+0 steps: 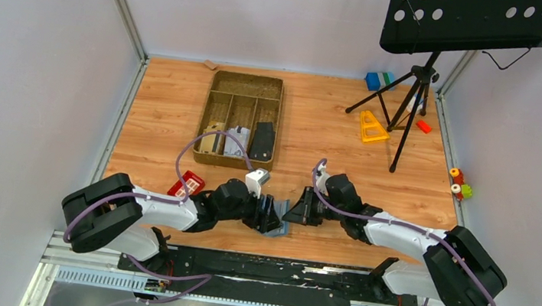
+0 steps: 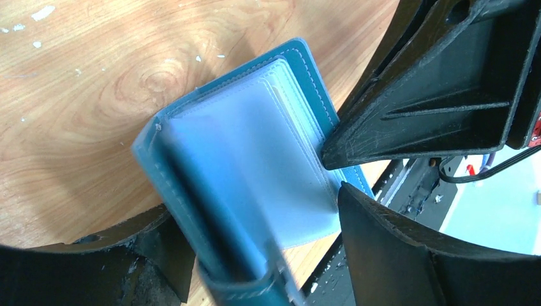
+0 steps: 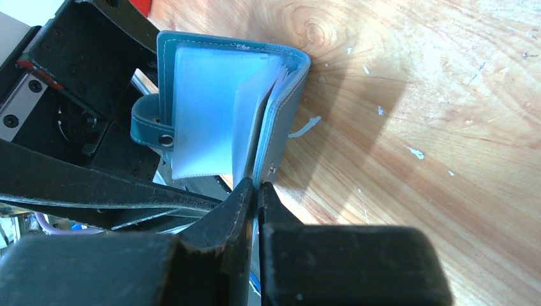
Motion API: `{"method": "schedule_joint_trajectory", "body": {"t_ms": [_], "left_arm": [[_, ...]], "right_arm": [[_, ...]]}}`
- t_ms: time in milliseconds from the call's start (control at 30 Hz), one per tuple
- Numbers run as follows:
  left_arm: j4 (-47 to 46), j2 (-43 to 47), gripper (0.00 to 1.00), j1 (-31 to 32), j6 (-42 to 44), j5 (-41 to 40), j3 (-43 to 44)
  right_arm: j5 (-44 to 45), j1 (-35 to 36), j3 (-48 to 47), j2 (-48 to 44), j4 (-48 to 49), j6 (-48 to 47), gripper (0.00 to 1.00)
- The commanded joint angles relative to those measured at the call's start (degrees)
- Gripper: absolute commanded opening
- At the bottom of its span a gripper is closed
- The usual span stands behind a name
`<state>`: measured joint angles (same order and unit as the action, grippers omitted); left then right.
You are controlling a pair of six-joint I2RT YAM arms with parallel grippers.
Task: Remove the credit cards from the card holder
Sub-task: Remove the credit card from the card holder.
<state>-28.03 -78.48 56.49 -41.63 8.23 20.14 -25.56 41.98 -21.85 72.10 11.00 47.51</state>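
Right gripper (image 3: 256, 186) pinched the holder (image 3: 210, 108) cover; left gripper (image 2: 252, 207) gaped astride it; nothing visibly drawn out yet.

The top view hangs above and behind the 2 arms (image 1: 161, 210), tilted down toward the far wall (image 1: 268, 14), far enough back to take in the whole tabletop (image 1: 165, 110). The left wrist view sits very near the card holder (image 2: 255, 146), looking down past the left pincer (image 2: 255, 210) and across at the right pincer (image 2: 326, 158). The right wrist view, just as near, looks the opposite way along its own pincer. All 3 views share the card holder at the tabletop's near edge.
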Motion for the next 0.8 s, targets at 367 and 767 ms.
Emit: {"method": "schedule_joint_trajectory", "body": {"t_ms": [367,767], "left_arm": [[-6.7,3.5,0.79,-3.9,-5.8,5.8,-5.4],[-21.4,1.2,0.69,-8.6,-11.9,13.6,-10.9]], "right_arm": [[2.0,0.7,-3.2,-2.7,-0.9,-1.5,0.00],[2.9,0.7,-3.0,-2.9,-1.7,-1.3,0.00]]}}
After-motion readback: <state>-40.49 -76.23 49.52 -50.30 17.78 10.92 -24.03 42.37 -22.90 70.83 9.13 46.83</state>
